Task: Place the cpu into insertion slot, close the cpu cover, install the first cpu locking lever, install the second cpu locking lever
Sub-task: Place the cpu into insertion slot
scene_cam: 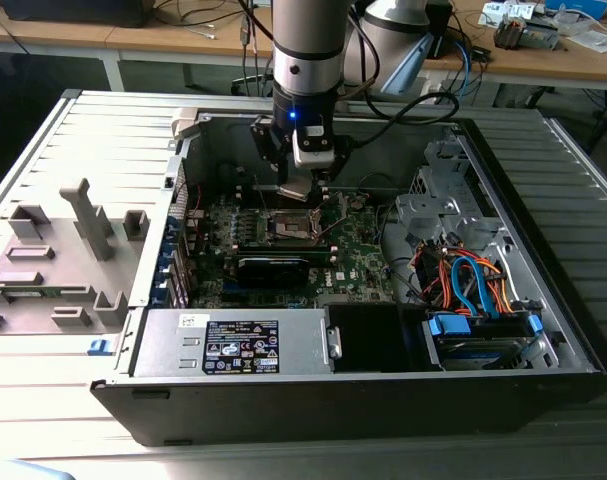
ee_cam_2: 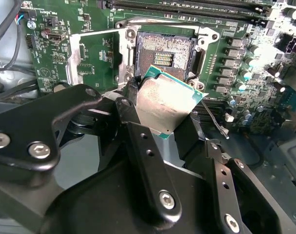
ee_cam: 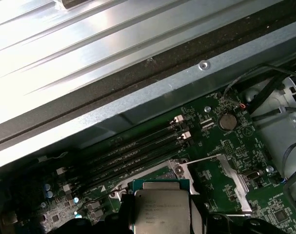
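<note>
My gripper (scene_cam: 300, 186) hangs inside the open computer case, shut on the cpu (ee_cam_2: 163, 100), a small square chip with a silver top and green edge. In the second wrist view its black fingers (ee_cam_2: 133, 105) clamp two opposite edges, and the chip is tilted. The insertion slot (ee_cam_2: 165, 52) lies open just past the chip, with its contact field showing. The slot (scene_cam: 288, 228) is a little below the gripper in the exterior view. The cpu cover (ee_cam_2: 74, 56), a thin silvery frame, is swung open beside the slot. A thin lever rod (ee_cam_2: 213, 122) stands off at the slot's other side.
Long black memory slots (ee_cam: 133, 156) run close beside the socket. A long black card (scene_cam: 273, 268) sits nearer the case front. The power supply (scene_cam: 233, 345) and a drive cage with coloured cables (scene_cam: 473, 290) fill the front. Case walls (scene_cam: 183, 150) surround the board.
</note>
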Robot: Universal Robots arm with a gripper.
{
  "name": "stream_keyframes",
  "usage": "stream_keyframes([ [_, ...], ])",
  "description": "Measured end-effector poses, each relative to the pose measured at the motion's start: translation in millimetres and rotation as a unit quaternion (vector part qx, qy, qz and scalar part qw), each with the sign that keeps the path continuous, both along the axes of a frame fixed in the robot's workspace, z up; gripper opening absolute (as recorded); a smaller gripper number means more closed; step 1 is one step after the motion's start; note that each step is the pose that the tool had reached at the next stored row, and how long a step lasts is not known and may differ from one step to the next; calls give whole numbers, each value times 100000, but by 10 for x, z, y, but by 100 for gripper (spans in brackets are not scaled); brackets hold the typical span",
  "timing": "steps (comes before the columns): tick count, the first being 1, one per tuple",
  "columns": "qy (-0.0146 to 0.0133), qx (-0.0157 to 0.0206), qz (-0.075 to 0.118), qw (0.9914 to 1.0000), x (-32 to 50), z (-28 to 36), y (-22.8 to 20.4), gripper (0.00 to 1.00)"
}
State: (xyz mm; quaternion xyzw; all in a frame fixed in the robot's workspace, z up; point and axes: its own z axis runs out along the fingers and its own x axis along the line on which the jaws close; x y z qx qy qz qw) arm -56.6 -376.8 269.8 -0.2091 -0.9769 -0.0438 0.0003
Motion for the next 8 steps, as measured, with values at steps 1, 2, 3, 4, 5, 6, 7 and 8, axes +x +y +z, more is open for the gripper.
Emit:
stream_keyframes([
  [1,-1,1,-182,100000,0,0,0,55],
  [2,0,2,-349,99999,0,0,0,55],
  [3,0,4,-529,99999,0,0,0,55],
  [4,0,2,-700,99998,0,0,0,55],
  [5,-1,6,-913,99996,0,0,0,55],
  [6,1,2,-1096,99994,0,0,0,55],
  [7,-1,2,-1305,99991,0,0,0,55],
  [8,-1,5,-1463,99989,0,-1,0,55],
])
